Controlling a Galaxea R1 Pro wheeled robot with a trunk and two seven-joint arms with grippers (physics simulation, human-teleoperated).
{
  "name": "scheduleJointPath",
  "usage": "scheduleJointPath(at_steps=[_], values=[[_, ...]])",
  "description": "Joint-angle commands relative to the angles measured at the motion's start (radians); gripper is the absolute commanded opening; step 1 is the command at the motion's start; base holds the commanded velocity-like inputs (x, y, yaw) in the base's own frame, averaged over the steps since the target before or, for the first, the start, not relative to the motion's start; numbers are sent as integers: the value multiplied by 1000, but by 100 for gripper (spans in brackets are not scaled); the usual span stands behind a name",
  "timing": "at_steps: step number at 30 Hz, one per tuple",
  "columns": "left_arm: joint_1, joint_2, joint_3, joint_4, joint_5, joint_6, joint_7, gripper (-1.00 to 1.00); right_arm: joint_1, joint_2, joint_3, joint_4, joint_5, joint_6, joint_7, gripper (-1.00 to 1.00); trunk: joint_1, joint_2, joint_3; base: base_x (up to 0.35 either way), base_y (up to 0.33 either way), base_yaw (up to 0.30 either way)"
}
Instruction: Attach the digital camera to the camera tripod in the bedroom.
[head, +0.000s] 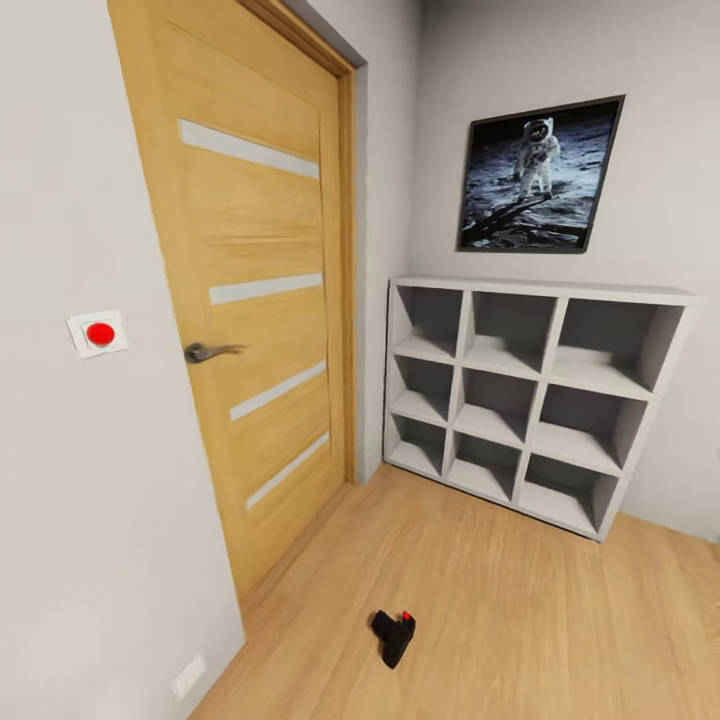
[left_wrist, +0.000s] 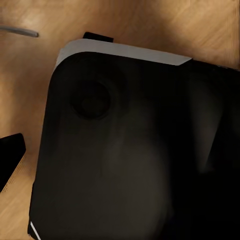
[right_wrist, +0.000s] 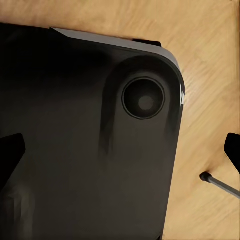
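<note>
1. The digital camera (head: 394, 637) lies on the light wood floor (head: 520, 610) of the bedroom, in the open, well out from the walls and towards the near edge of the head view. It is small and black, with a red button on its upper side.
2. Beyond it, a grey cube shelf (head: 530, 390) stands on the floor against the far wall, three compartments wide and three high.
3. Above the shelf hangs a dark-framed astronaut picture (head: 538, 176).
4. A wooden door (head: 250, 290) with four pale horizontal strips stands shut in the left wall, just beside the shelf's corner; its metal handle (head: 208, 351) points towards the shelf.
5. On the wall beside the door sits a white plate with a round red button (head: 99, 333), and low down near the floor a white socket (head: 188, 676).
6. In the left wrist view a big dark rounded body of the robot (left_wrist: 130, 150) with a pale edge hangs over the wood floor; a black fingertip (left_wrist: 10, 157) shows at the frame's edge. Whether the left gripper is spread or pressed together cannot be told.
7. In the right wrist view a similar dark body (right_wrist: 90, 140) carries a round recess; black fingertips (right_wrist: 9, 152) show at both side edges, far apart, so the right gripper is spread with nothing between them. A thin dark rod (right_wrist: 219, 184) crosses the floor near one of them.
</note>
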Motion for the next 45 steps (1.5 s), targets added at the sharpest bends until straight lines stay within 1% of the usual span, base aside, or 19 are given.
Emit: scheduleJointPath(at_steps=[1,9,32,37,45], values=[[0,0,2,0,6,-2,0,100,-1,0,-2,2,9,-4,-1,100,0,0,-1,227,0,-164],[0,1,8,-1,10,-2,0,100,-1,0,-2,2,9,-4,-2,100,0,0,-1,298,0,-29],[0,1,5,-1,8,-2,0,100,-1,-1,-2,2,9,-4,-2,100,0,0,-1,316,0,-3],[0,1,7,-1,9,-2,1,100,-1,-1,-2,2,9,-4,-2,100,0,0,-1,165,0,-129],[0,1,10,-1,10,-2,1,100,-1,0,-2,2,9,-4,-1,100,0,0,-1,36,0,-222]])
